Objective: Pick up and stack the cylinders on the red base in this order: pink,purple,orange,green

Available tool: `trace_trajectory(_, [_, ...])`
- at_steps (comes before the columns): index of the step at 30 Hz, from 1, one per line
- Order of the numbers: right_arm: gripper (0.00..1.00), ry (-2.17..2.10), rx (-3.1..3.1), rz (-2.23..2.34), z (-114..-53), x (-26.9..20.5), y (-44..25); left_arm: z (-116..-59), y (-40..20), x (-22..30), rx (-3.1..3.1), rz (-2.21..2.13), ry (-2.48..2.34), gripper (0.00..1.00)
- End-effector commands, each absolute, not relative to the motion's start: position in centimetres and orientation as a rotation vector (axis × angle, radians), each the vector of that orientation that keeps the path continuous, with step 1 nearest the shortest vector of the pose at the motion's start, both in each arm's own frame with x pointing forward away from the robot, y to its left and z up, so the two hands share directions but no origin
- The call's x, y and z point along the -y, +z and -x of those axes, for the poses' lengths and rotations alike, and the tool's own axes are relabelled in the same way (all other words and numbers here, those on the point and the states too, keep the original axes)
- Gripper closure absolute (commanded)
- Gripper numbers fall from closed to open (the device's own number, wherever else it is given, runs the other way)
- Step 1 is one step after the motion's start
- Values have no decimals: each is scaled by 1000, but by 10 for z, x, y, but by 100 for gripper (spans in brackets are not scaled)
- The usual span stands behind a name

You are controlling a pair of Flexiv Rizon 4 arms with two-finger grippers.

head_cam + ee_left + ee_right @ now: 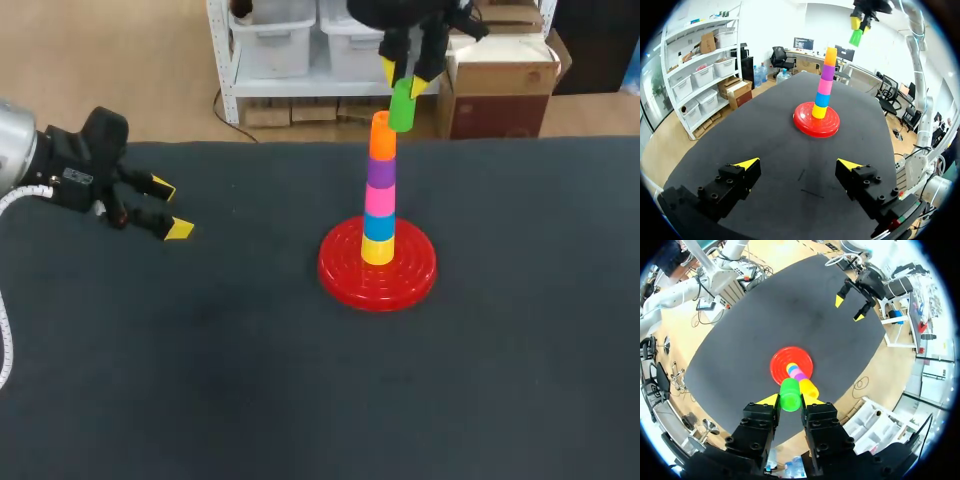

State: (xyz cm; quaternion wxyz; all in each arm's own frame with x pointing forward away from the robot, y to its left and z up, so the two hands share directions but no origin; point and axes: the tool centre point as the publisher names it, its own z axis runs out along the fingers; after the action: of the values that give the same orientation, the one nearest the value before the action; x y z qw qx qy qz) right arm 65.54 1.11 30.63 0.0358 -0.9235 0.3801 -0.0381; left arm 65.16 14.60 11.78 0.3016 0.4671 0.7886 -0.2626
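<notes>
Head view: dark table (200,380) bears red base (345,278), 5 stacked cylinders (379,200).

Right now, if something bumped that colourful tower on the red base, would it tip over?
Probably it would. The tower is tall and narrow, five pieces high, so a sideways bump likely tips it. The wide red base should stay put. The pieces look like stiff, light plastic.

No text, number or sign can be read anywhere on the table or on the things on it. A small pale label (77,177) sits on the black body of the left gripper (170,208); its print is too small to make out.
</notes>
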Motion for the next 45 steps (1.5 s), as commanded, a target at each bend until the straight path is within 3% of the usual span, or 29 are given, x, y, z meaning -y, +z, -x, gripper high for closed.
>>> trace_trajectory(1, [100, -36, -1183, 2885, -670, -13, 304, -652, 117, -146, -2089, -1238, -697, 0])
trace_trajectory(29, [100, 2, -1134, 2974, -713, -25, 281, -652, 117, -146, -2089, -1238, -697, 0])
trace_trajectory(45, [100, 95, -1141, 3010, -707, -31, 251, -652, 117, -146, -2089, -1238, -697, 0])
